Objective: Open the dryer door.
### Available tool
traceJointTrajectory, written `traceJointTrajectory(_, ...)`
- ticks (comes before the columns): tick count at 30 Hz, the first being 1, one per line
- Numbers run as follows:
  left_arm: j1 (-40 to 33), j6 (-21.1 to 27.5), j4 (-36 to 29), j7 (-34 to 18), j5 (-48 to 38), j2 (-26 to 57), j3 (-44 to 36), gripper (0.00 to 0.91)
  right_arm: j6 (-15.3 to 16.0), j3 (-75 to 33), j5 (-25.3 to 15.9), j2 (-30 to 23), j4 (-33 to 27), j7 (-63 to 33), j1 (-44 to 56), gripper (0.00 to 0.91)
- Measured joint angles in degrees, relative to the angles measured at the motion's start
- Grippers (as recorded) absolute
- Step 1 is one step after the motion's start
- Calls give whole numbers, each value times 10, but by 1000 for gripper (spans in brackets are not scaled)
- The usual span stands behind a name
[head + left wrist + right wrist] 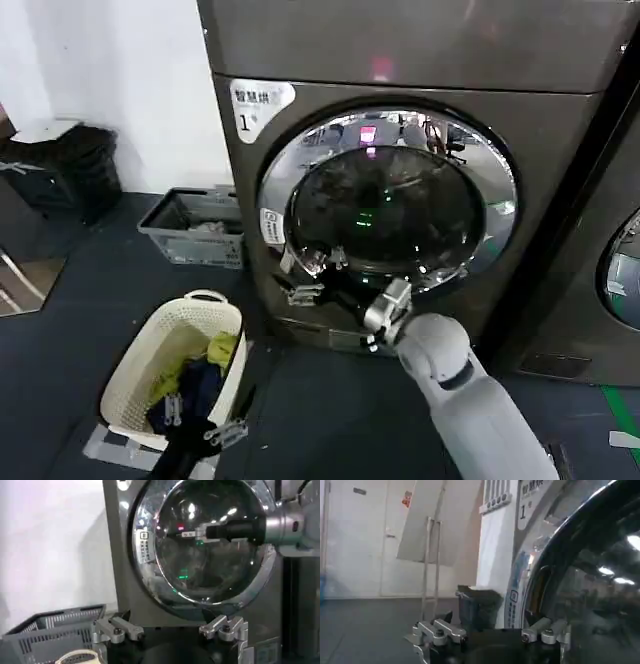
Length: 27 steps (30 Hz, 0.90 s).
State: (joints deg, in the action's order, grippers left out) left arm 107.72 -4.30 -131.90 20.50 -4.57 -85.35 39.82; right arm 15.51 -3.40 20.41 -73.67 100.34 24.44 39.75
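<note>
1. The door (385,200) is round and nearly as wide as the dryer (400,50). It has a shiny chrome rim and a dark glass centre with small green and red lights reflected in it. It lies flat against the front of the machine and looks shut.
2. A white sticker (262,103) with "1" sits at the upper left corner of the dryer, just above the rim.
3. In the head view you see the right tool (305,278) at the lower left part of the rim, with its fingers spread wide and holding nothing.
4. The right wrist view shows the rim edge very near to one finger. Whether they touch, you cannot tell.
5. The left tool (200,425) hangs low over the cream basket (140,360), well apart from the door, and its fingers are also wide with nothing between them.
6. The left wrist view gives you the whole door from the front, with the right arm reaching across the glass.
</note>
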Motion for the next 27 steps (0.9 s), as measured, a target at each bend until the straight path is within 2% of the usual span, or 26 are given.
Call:
traceJointTrajectory(11,7,0,-6,-1,0,-2,0,907,-9,20,12,-21,-82,12,-57,907)
traceJointTrajectory(27,4,-2,-1,-1,0,-2,0,907,-16,41,3,-36,-141,44,-98,907)
